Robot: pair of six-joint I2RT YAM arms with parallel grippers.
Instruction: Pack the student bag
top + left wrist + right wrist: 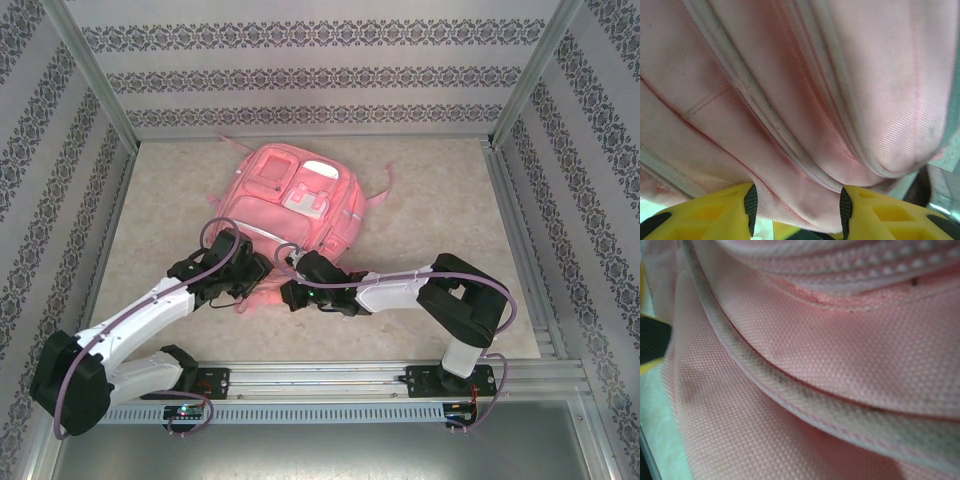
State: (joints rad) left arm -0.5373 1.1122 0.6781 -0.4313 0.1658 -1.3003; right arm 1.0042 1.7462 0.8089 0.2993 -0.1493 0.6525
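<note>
Student bag [290, 195]: pink, lies flat on the table [450, 200], front pockets up, about mid-way betw. left and right edges, nearer the far edge than the near one. White-grey buckle patch [305, 200] faces up at centre of the bag. White trim stripe [262, 232] runs across the bag's near-left part. One pink strap [380, 190] sticks out on its right side toward the table's right edge.

Left gripper [258, 275]: at the bag's near-left corner, touching the cloth. Left wrist view: bag cloth [805, 90] w/ grey-white seams up close. Gripper [796, 202] has its jaws apart, and a fold of pink cloth bulges down into the gap. Yellow fingers [715, 212] w/ black pads [750, 202] sit either side of that fold.

Right gripper [290, 262]: at the bag's near edge, just right of the left one, the two grippers near each other. Jaws closed. Right wrist view: bag weave and a pale seam [840, 355] right against the lens, blurred. Cannot tell whether any cloth is pinched.

Both arms reach in from the metal rail [330, 378] along the table's near edge.
</note>
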